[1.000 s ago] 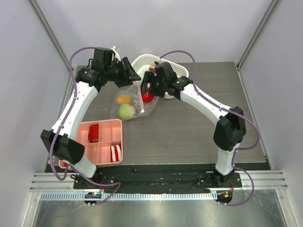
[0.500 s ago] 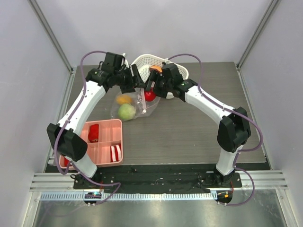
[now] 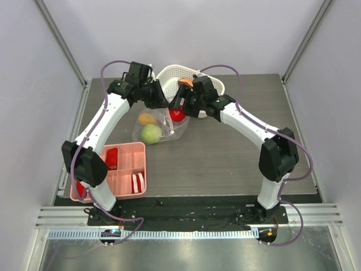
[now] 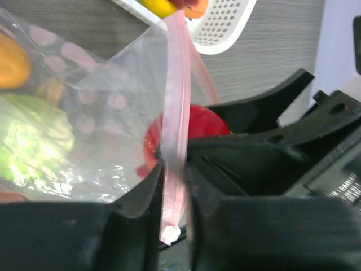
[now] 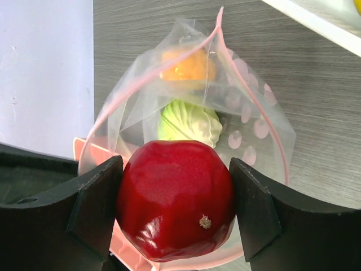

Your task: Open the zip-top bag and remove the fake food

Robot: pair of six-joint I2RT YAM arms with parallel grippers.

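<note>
1. The zip-top bag [image 3: 163, 129] lies on the table [image 3: 225, 152] between the two arms, just in front of the white mesh basket [image 3: 208, 83]. Its mouth gapes towards the right arm.
2. Inside the bag, well back from the mouth, sit the green ball [image 3: 150, 134] and a yellow-orange fruit [image 3: 148, 118].
3. The red round fruit [image 5: 176, 197] is right at the mouth. From the right wrist view the pink rim seems to loop around it, so I'd say it is not quite clear of the plastic.
4. The right gripper [image 5: 176, 203] has that fruit squarely between its jaws. They stand wide apart because the fruit fills the gap, one pad on each side.
5. The left gripper [image 4: 175, 175] is nearly closed, its two fingers pinching the bag's pink zip strip [image 4: 176, 101] and some film, right beside the red fruit.
6. Step in hand, to my eye: opening is done and the first removal is under way, one arm pinning the bag while the other takes the fruit.
7. The next move calls for drawing the fruit straight out through the mouth while the left pinch keeps the bag from trailing along.
8. The pink tray [image 3: 119, 182] sits right by the bag, near the left arm's base.
</note>
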